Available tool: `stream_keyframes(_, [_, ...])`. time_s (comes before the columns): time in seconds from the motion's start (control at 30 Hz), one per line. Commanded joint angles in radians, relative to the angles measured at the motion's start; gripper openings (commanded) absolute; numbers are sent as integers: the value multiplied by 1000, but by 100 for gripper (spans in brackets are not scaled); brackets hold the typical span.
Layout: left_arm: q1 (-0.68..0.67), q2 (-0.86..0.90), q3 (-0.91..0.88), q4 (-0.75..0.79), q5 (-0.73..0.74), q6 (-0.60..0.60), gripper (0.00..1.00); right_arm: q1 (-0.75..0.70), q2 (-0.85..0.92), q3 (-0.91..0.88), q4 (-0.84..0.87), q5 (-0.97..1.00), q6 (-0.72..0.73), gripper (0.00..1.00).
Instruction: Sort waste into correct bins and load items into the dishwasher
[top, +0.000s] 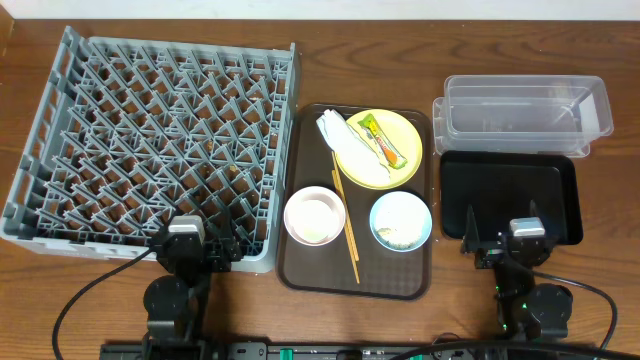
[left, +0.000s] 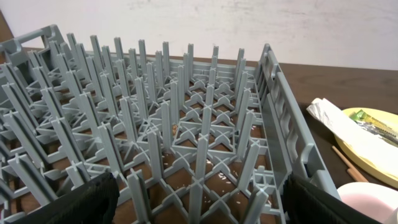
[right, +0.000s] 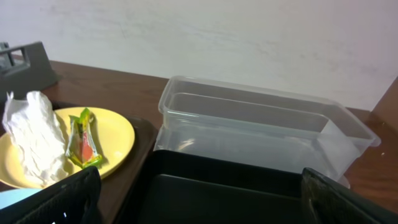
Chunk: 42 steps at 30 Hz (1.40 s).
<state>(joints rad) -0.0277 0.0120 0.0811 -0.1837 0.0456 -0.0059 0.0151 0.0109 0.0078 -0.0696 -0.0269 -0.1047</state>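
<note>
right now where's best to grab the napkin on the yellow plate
Pinch the napkin at its raised crumpled middle, from straight above. It lies loose over the left rim of the plate, beside the wrapper, so a top-down pinch likely misses both.

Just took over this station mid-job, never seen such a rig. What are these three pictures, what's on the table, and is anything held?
Two robot arms sit at the table, each ending in a two-finger gripper. One picture looks down from a fixed overhead camera; the other two look out from the wrists, the black shapes at their bottom corners being the fingers. The left gripper faces the grey dish rack; the right gripper faces the black tray and clear tub. Between, a brown tray carries a yellow plate with napkin and wrapper, a white bowl, a blue bowl and chopsticks. Both grippers are open, holding nothing.
</note>
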Motion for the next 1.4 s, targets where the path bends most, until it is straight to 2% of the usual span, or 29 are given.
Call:
stream_keyframes(0.0, [5, -7, -16, -13, -9, -50, 88, -1, -4, -2, -2, -3, 77, 99])
stream_keyframes(0.27, [5, 71, 66, -25, -9, -79, 87, -1, -4, 23, -32, 0, 114, 99])
stream_keyframes(0.5, [5, 327, 260, -133, -8, -78, 88, -1, 58, 109, -121, 0, 135, 99])
stream_keyframes(0.8, [5, 628, 522, -360, 10, -78, 88, -1, 341, 320, -195, 0, 161, 99])
stream_keyframes(1.0, [5, 769, 686, -562, 14, -78, 88, -1, 597, 528, -325, -1, 160, 99])
stream_keyframes(1.2, [5, 795, 737, -675, 14, -78, 88, -1, 795, 706, -455, -31, 159, 99])
stream_keyframes(1.37, [5, 789, 737, -698, 15, -78, 88, -1, 837, 721, -427, -46, 163, 99])
